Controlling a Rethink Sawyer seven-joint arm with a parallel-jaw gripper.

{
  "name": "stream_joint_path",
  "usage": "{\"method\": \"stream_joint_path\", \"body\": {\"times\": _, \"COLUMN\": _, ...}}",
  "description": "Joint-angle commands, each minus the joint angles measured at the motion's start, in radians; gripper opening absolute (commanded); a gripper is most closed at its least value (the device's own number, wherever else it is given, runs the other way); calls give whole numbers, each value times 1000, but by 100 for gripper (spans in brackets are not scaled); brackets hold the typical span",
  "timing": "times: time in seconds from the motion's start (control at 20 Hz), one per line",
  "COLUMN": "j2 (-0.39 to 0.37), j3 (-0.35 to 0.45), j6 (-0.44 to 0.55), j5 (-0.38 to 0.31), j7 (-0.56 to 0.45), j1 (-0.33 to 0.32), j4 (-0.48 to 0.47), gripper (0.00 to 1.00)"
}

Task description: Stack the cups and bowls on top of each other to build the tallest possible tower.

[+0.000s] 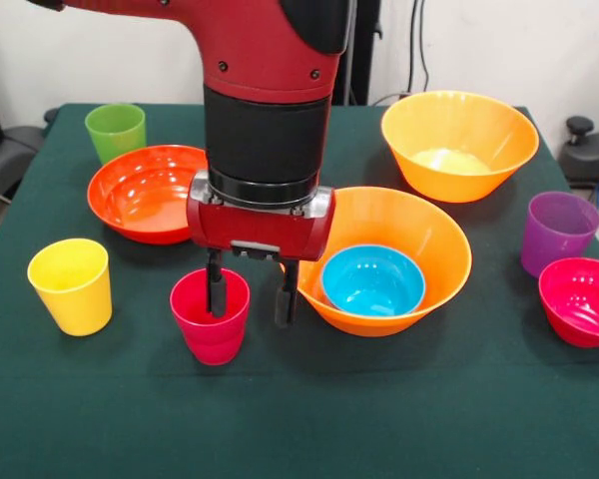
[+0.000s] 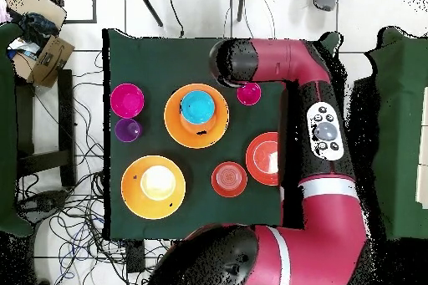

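Open claw [image 1: 251, 291] above crimson-pink cup [image 1: 211, 315], blue bowl [image 1: 372, 280] in orange bowl [image 1: 434, 249]

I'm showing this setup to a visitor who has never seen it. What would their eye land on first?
First, the red and black arm coming down mid-table, its gripper open, both fingers higher than the crimson-pink cup and neither inside it. Next, just beside it, the blue bowl nested in a large orange bowl. Around them sit bright pieces: a yellow cup, a green cup and a shallow red-orange bowl.
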Motion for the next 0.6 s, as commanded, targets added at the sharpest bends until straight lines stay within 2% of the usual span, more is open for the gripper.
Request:
{"method": "stream_joint_path", "body": {"times": 0.05, "j2": 54, "j3": 17, "j6": 17, "j5": -77, "j7": -192, "j1": -13, "j4": -6, "gripper": 100}}
{"method": "stream_joint_path", "body": {"times": 0.35, "j2": 65, "j3": 9, "j6": 43, "j5": -86, "j7": -199, "j1": -14, "j4": -4, "gripper": 100}}
{"method": "stream_joint_path", "body": {"times": 0.6, "j2": 74, "j3": 29, "j6": 135, "j5": -56, "j7": -264, "j1": -43, "j4": 17, "gripper": 100}}
